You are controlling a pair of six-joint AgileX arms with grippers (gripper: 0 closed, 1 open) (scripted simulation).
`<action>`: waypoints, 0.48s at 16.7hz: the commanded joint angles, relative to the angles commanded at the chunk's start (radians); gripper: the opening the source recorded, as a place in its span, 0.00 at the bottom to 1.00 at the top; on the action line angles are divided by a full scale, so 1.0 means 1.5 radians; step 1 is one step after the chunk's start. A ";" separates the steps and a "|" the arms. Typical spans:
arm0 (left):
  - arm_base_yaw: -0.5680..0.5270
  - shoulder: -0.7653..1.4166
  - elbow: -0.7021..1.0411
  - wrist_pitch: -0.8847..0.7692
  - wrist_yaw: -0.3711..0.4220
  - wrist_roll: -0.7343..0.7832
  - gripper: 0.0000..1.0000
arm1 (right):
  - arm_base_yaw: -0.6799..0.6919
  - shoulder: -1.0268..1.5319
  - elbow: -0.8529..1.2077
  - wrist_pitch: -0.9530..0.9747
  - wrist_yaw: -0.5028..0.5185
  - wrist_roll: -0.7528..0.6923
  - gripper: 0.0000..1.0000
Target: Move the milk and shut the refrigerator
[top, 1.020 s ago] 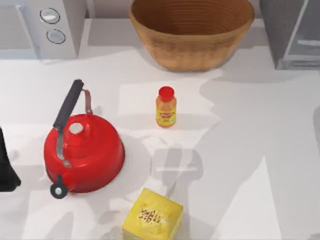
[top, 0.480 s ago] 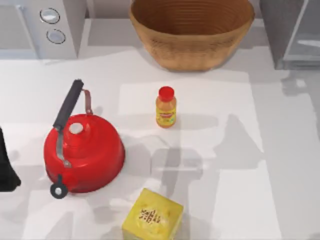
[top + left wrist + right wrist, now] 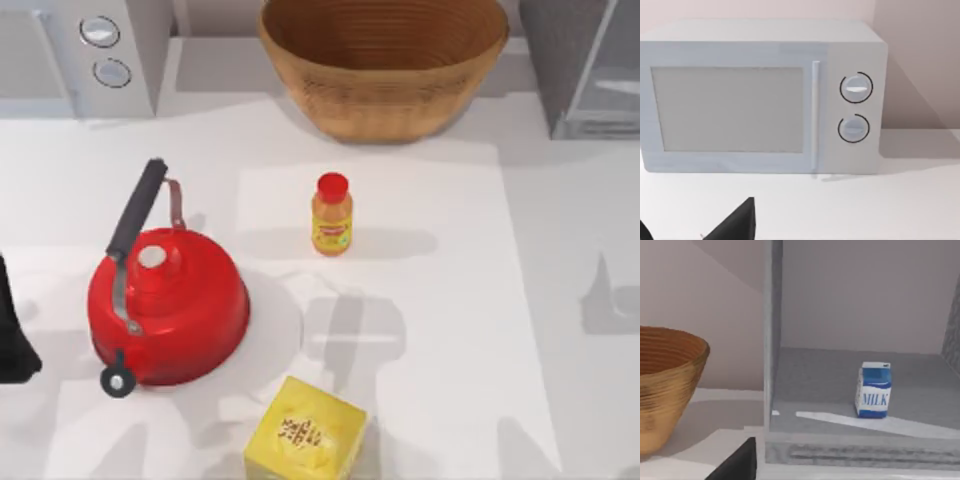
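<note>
The milk (image 3: 873,390), a small white carton with a blue top, stands upright on the grey floor inside the refrigerator (image 3: 772,340), whose front is open. From above, the refrigerator (image 3: 575,70) is at the table's back right corner. My right gripper (image 3: 700,467) is in front of the opening, well short of the milk, open and holding nothing; one dark finger (image 3: 740,465) shows. My left gripper (image 3: 695,222) is parked open facing the microwave, and its arm (image 3: 12,330) is at the table's left edge.
A wicker basket (image 3: 385,60) sits at the back centre beside the refrigerator. A microwave (image 3: 90,50) with two knobs is at the back left. A red kettle (image 3: 165,300), an orange bottle (image 3: 332,214) and a yellow box (image 3: 305,435) stand on the table.
The arm shadow on the table's right half has slid to the right and toward the front. The kettle, bottle, box and left arm have not moved.
</note>
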 joint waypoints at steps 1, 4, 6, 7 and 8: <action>0.000 0.000 0.000 0.000 0.000 0.000 1.00 | 0.005 -0.051 -0.044 0.001 0.005 0.004 1.00; 0.000 0.000 0.000 0.000 0.000 0.000 1.00 | 0.018 -0.162 -0.146 0.003 0.015 0.018 1.00; 0.000 0.000 0.000 0.000 0.000 0.000 1.00 | 0.023 -0.201 -0.183 0.005 0.020 0.024 1.00; 0.000 0.000 0.000 0.000 0.000 0.000 1.00 | 0.025 -0.210 -0.191 0.006 0.020 0.026 1.00; 0.000 0.000 0.000 0.000 0.000 0.000 1.00 | 0.025 -0.212 -0.193 0.006 0.021 0.027 1.00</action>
